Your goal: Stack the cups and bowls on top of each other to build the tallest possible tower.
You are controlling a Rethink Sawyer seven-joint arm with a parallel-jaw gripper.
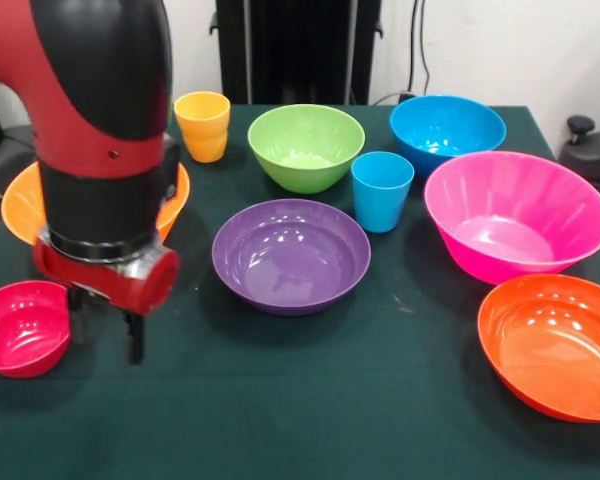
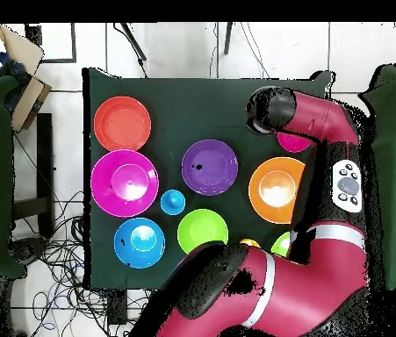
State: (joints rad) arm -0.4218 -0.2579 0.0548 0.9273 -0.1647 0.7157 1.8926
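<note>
Nothing stacked yet; all cups and bowls sit separately, upright, on the dark green tabletop (image 1: 310, 400). In the front view the gripper (image 1: 102, 322) hangs low at picture-left, just beside the small crimson bowl (image 1: 20, 327), tips close to the tabletop. Dark fingers (image 1: 135, 338) point down; whether they touch the crimson bowl's rim can't be told, and how far apart they are can't be told either. No object visibly held.

The large orange bowl (image 1: 18, 205) is behind the arm, mostly hidden by the wrist. The yellow-orange cup (image 1: 203, 126) stands at the far side, next to a green bowl (image 1: 305, 146). The light blue cup (image 1: 382, 190) sits between the green bowl, the blue bowl (image 1: 447, 130) and the large pink bowl (image 1: 507, 214), near the purple bowl (image 1: 291, 255) at centre. The red-orange bowl (image 1: 555, 345) is nearest the camera at picture-right.

In the overhead view the arm (image 2: 315, 123) covers most of the crimson bowl; a second green bowl (image 2: 280, 246) peeks out beside the arm near the base.
</note>
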